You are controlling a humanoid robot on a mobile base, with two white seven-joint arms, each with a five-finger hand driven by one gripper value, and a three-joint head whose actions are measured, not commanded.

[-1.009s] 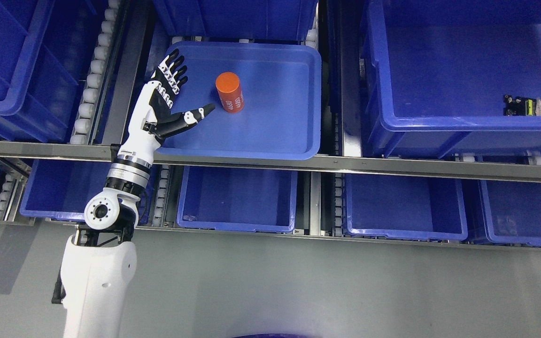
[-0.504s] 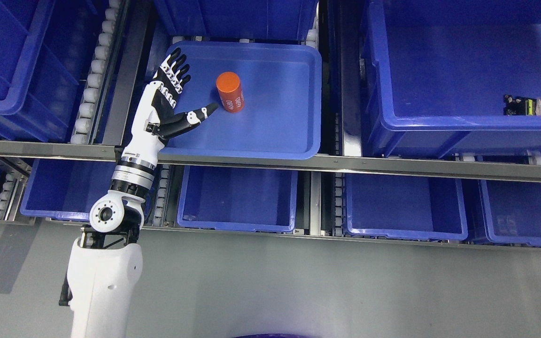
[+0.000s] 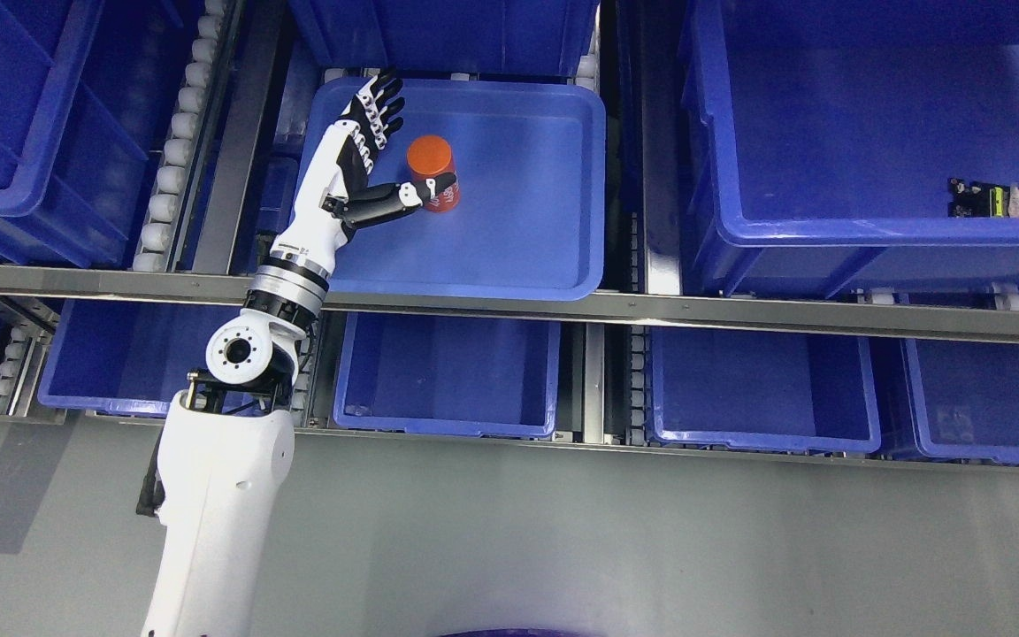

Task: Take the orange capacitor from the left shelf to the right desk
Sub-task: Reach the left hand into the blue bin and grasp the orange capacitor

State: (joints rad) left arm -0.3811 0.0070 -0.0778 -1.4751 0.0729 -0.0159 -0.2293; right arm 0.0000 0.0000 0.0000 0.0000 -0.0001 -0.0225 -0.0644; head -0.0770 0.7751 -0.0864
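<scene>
Now the left hand (image 3: 366,172) is right up against the orange capacitor (image 3: 433,172), which stands upright in the shallow blue tray (image 3: 527,257) on the upper shelf level. The four fingers (image 3: 379,104) are stretched out straight along the capacitor's left side, pointing toward the tray's back wall, and the thumb (image 3: 403,195) reaches across the front of the can low down, its tip lying over the printed label. So the hand is spread, not clenched, and nothing is gripped: this is the approach giving way to the grasp.

By my reading the task is in its first step, the pick from the shelf; the carry to the right desk has not begun, and the desk itself is not in view. The right hand does not show at all.

What the next move calls for is closure: the fingers curling round the far side of the cylinder while the thumb presses from the near side. The can is smooth and stands free, so a push from the thumb alone could tip or slide it. After that, a lift clear of the tray's rim and the steel shelf rail (image 3: 739,311) in front of it.
</scene>
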